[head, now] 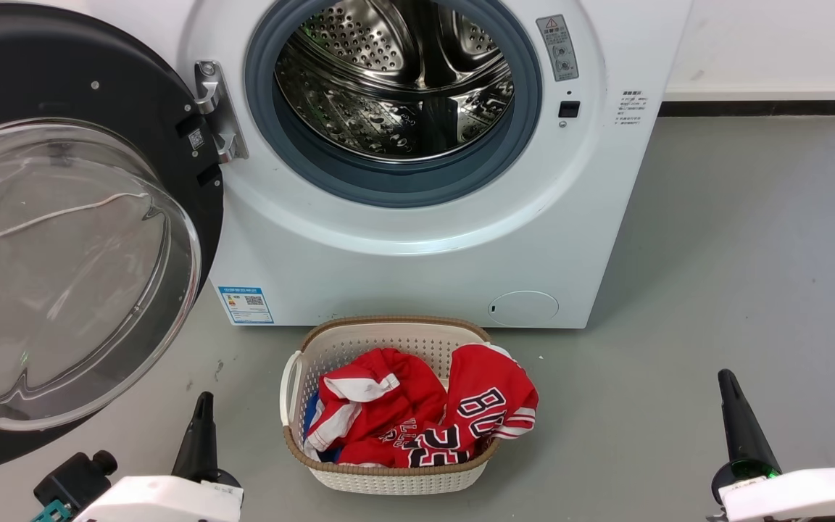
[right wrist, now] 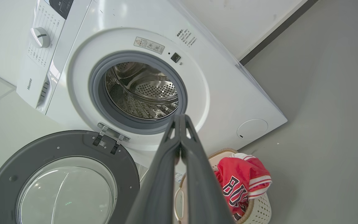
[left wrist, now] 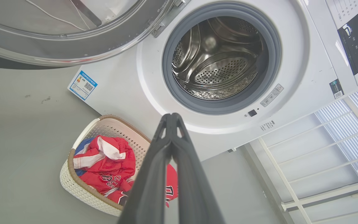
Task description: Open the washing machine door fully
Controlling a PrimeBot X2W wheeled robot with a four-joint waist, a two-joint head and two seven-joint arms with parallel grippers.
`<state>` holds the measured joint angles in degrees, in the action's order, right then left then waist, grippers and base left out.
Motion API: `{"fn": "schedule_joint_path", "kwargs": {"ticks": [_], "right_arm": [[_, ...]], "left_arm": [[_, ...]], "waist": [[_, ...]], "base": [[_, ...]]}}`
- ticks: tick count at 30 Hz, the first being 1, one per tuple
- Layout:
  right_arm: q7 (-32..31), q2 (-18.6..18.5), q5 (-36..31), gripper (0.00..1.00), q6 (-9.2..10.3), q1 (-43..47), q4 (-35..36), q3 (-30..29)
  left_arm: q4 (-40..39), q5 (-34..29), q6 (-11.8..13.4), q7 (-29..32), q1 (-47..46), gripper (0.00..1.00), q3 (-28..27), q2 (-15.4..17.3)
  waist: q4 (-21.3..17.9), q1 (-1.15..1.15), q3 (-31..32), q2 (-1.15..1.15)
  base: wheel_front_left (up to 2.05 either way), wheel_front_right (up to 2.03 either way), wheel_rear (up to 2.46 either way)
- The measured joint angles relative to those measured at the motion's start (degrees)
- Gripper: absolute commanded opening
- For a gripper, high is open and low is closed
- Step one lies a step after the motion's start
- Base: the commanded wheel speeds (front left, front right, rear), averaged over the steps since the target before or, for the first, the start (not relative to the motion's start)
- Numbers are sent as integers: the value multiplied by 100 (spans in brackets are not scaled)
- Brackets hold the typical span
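Note:
The white washing machine (head: 417, 239) stands ahead with its steel drum (head: 396, 80) exposed inside a grey-blue gasket. Its door (head: 62, 239), a black disc with a bulging clear glass bowl, is swung wide to the left on a metal hinge (head: 218, 112). The same door (right wrist: 61, 183) lies at the lower left of the right wrist view and along the top left of the left wrist view (left wrist: 73, 37). My left gripper (head: 202, 407) is shut, low at the left, below the door and holding nothing. My right gripper (head: 726, 384) is shut at the lower right, far from the machine.
A cream laundry basket (head: 388, 475) with red and white jerseys (head: 425, 417) sits on the grey floor in front of the machine, between my two grippers. A white wall with a dark skirting (head: 758, 107) runs behind at the right.

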<state>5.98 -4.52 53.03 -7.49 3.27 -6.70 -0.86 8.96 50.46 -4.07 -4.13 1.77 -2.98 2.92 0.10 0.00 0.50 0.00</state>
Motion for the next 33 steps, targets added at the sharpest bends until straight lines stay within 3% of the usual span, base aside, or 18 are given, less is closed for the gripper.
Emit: {"fn": "schedule_joint_path", "kwargs": {"ticks": [33], "right_arm": [[-510,-19,2065,0,0,-446,-357,-137]], "left_arm": [[255,2086,-158,530,-369,0,-165,2]], "waist": [[-4,0,-28,0]], "base": [[0,0,0]]}}
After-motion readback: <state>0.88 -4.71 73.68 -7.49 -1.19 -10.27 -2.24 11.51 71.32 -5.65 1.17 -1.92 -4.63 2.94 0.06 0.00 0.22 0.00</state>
